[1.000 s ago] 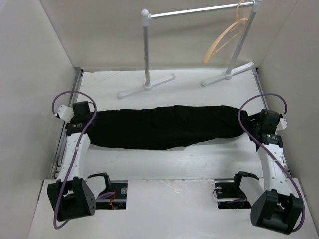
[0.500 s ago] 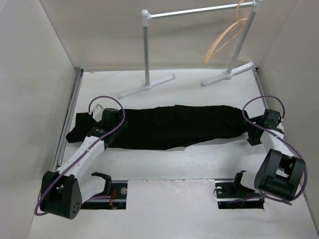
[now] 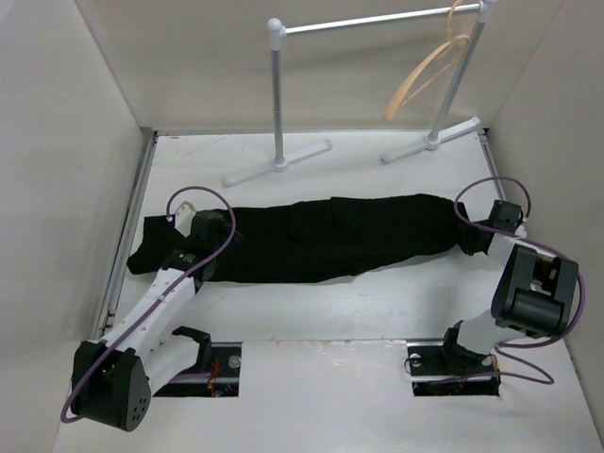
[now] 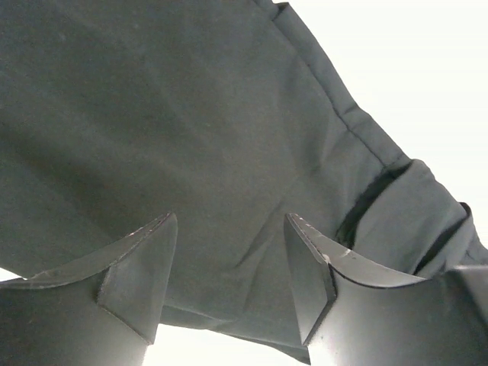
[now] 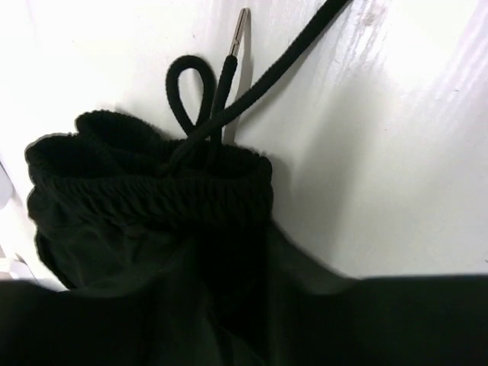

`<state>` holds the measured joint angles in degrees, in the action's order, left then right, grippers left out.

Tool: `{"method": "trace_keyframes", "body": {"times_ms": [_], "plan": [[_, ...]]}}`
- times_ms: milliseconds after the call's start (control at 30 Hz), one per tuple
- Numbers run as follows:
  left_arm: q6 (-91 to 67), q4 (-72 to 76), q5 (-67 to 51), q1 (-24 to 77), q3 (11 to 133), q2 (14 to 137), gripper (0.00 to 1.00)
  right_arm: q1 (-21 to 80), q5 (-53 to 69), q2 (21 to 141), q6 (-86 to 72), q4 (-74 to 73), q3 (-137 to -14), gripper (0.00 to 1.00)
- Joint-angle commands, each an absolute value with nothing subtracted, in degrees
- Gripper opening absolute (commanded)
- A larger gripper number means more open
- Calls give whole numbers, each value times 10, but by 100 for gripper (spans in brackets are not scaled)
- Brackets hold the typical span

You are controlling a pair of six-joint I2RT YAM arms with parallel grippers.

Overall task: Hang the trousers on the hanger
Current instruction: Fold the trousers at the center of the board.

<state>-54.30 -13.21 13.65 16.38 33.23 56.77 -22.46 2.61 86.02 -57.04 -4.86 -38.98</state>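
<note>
The black trousers (image 3: 330, 236) lie flat across the table, leg ends to the left, waistband to the right. My left gripper (image 3: 206, 236) hovers over the leg part, open, fingers (image 4: 137, 267) spread above the dark cloth (image 4: 191, 114) with nothing between them. My right gripper (image 3: 475, 238) is at the waistband end; the right wrist view shows the gathered waistband (image 5: 152, 206) and its drawstring (image 5: 229, 84), but the fingers are lost in dark cloth. The tan wooden hanger (image 3: 429, 71) hangs from the rack rod at the back right.
A white-and-silver pole rack (image 3: 276, 94) stands at the back with two T-shaped feet (image 3: 278, 162) on the table. Enclosure walls close in on the left, right and back. The arm bases sit at the near edge.
My left gripper has moved right from the trousers' leg end to over the legs; the leg end now lies free. My right arm's elbow has folded; its gripper stays at the waistband.
</note>
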Motion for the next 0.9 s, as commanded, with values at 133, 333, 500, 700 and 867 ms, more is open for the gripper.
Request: {"method": "trace_keyframes", "body": {"times_ms": [133,333,500,700,867], "plan": [[-541,-156,142,172,322,525,55,-218,-5,807,-568,-25,-374,22],[-541,-158,147,217,348,536,55,-206,-79,604,-531,-138,-411,20],[-543,-165,170,299,402,560,55,-197,-86,449,-479,-261,-510,20],[-549,-187,190,403,475,598,56,-147,-84,413,-435,-322,-632,20],[-552,-197,198,432,497,592,56,-50,-97,440,-437,-333,-720,20]]}}
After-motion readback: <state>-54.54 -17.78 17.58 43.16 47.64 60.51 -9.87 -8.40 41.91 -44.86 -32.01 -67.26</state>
